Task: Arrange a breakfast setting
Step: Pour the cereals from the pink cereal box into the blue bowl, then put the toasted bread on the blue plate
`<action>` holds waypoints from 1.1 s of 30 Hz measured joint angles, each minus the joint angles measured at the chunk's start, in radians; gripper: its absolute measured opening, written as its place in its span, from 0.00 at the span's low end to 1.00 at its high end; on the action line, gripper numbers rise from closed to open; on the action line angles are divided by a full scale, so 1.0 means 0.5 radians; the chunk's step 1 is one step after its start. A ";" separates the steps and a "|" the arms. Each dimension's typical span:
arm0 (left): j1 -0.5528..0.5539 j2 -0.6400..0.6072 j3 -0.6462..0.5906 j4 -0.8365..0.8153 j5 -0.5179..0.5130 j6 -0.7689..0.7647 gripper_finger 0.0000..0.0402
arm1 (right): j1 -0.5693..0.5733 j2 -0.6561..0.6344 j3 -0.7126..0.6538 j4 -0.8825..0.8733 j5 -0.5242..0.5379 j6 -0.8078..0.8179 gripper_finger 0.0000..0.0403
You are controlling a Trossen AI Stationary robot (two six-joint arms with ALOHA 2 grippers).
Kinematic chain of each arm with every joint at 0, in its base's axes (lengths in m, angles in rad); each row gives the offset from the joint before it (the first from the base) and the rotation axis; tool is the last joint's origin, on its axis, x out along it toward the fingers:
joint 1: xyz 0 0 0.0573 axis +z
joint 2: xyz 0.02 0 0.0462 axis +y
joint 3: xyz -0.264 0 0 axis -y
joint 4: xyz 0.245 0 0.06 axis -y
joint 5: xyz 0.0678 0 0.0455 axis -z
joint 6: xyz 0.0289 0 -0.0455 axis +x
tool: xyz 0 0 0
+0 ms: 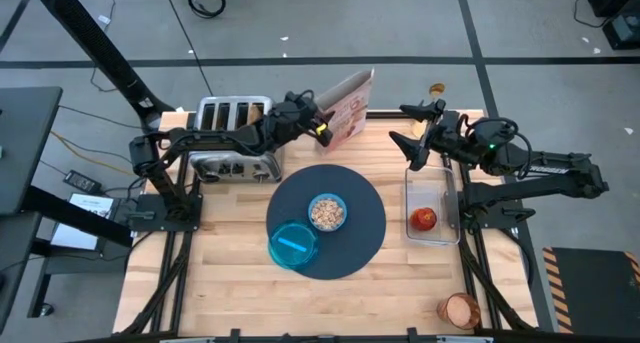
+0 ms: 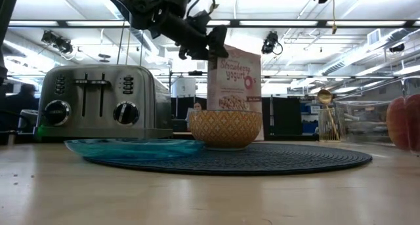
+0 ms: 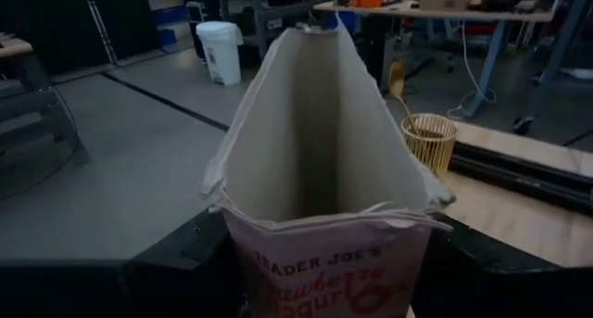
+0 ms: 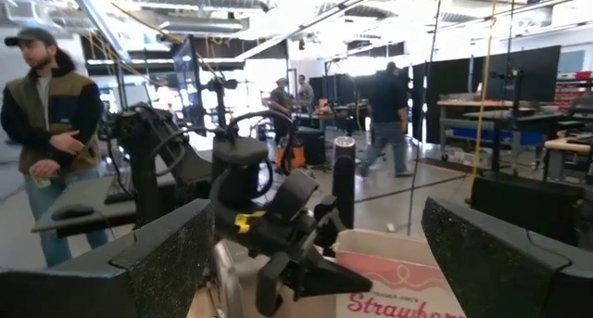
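On slate-blue mat (image 1: pixel 365 223): cereal-filled bowl (image 1: pixel 327 212), teal plate (image 1: pixel 293 245). Left end effector (image 1: pixel 322 129) grips cereal box (image 1: pixel 348 110); right end effector (image 1: pixel 408 143) wide.

A large round dark slate-blue mat (image 1: pixel 350 223) lies mid-surface carrying a cereal-filled small blue bowl (image 1: pixel 327 212) and an overhanging small teal plate (image 1: pixel 293 245), with the red fruit (image 1: pixel 424 218) well right and the amber cup (image 1: pixel 461 309) near the front-right corner.
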 joint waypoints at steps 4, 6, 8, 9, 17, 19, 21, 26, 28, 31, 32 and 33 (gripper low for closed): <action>0.015 0.000 0.000 0.027 0.010 -0.010 0.59 | 0.000 0.000 0.001 0.005 -0.018 0.013 0.96; 0.019 0.000 0.000 0.034 0.037 -0.011 0.59 | 0.000 0.000 0.001 0.005 -0.020 0.017 0.96; 0.025 0.000 0.000 0.031 0.060 -0.016 0.60 | 0.000 0.000 0.001 0.004 -0.020 0.017 0.96; 0.025 0.000 0.000 0.024 0.066 -0.019 0.61 | 0.000 0.000 0.001 0.004 -0.022 0.017 0.96; 0.028 -0.015 0.000 0.016 0.066 0.009 0.72 | 0.000 0.000 0.001 0.004 -0.033 0.013 0.96; 0.028 -0.032 0.002 0.027 0.068 0.011 0.72 | 0.000 -0.001 0.002 0.004 -0.033 0.014 0.96; 0.034 -0.057 0.002 0.011 0.070 0.015 0.72 | 0.000 -0.005 0.002 0.003 -0.034 0.013 0.96; 0.050 -0.142 0.002 0.021 0.085 0.017 0.72 | 0.000 -0.019 0.002 0.003 -0.034 0.014 0.96; 0.062 -0.164 0.002 0.014 0.113 0.020 0.72 | 0.000 -0.027 0.002 0.003 -0.034 0.014 0.96; 0.071 -0.180 0.002 0.015 0.139 0.018 0.72 | 0.000 -0.037 0.002 0.001 -0.034 0.014 0.96; 0.075 -0.186 0.002 0.003 0.139 0.014 0.72 | 0.000 -0.040 0.002 0.002 -0.034 0.014 0.96; 0.076 -0.189 0.002 0.015 0.139 0.014 0.72 | 0.001 -0.042 0.002 0.004 -0.034 0.015 0.96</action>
